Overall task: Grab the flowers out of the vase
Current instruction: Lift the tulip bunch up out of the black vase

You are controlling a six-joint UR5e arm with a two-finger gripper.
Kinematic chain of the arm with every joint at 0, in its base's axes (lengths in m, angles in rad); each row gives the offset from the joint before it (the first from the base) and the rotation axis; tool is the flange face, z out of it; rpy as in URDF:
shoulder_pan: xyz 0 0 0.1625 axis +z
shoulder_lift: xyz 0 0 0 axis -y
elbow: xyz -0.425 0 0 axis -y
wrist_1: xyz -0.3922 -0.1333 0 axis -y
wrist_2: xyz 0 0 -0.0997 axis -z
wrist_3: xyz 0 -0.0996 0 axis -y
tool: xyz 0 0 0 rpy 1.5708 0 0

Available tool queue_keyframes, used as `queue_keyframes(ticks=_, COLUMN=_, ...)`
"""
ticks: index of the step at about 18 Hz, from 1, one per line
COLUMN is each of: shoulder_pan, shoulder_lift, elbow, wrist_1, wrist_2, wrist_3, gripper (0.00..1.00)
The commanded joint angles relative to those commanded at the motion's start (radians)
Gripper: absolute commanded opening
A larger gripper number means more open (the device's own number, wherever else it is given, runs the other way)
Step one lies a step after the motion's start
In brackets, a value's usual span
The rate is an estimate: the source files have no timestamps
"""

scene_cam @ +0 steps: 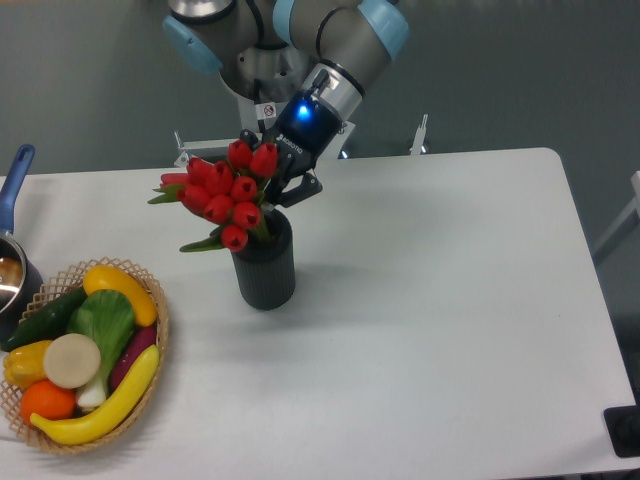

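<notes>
Nearest the camera, at the left front of the white table [430, 330], sat a woven basket [155, 350] of fruit and vegetables: a long yellow banana [100, 405] along its front, an orange [47, 400] at the lower left, a pale round slice [72, 360] above it, a leafy green vegetable [103, 322], a dark purple aubergine [135, 350], a cucumber [45, 318] and a yellow pepper [120, 290] at the left rim. Just behind the basket, at the left edge, the rim of a pot [12, 275] with a blue handle [17, 170] showed.

Farther back, near the table's middle, the vase [265, 270] stood upright, dark and ribbed. The flowers [225, 195] leaned out to the left above its mouth, red buds clustered, green leaves poking out at the left and lower left. Their green stems ran down below the buds into the mouth, so they were not yet clear of the vase.

Right behind the bunch, the gripper [280, 190] reached down at a slant from the upper right, a blue light glowing on its body. Its dark fingers [300, 188] sat just above the vase's mouth, pressed in against the base of the bunch; they appeared clamped on the stems. Beyond it, the grey and light-blue arm [340, 30] rose against the dark wall.
</notes>
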Motion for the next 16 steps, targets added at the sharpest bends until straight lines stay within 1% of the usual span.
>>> queue_keyframes(ticks=3, shoulder_pan=0.003, shoulder_lift=0.006, elbow=0.017, wrist_1=0.0, wrist_2=-0.048, wrist_3=-0.069, gripper=0.32)
queue_keyframes(ticks=7, shoulder_pan=0.009, shoulder_lift=0.017, elbow=0.051, wrist_1=-0.002, wrist_2=-0.051, wrist_3=-0.163, gripper=0.32)
queue_keyframes(ticks=12, shoulder_pan=0.017, shoulder_lift=0.017, elbow=0.101, wrist_1=-0.002, wrist_2=-0.051, wrist_3=-0.285, gripper=0.32)
queue_keyframes(ticks=16, shoulder_pan=0.018, shoulder_lift=0.018, elbow=0.121, wrist_1=-0.002, wrist_2=-0.052, wrist_3=-0.331, gripper=0.32)
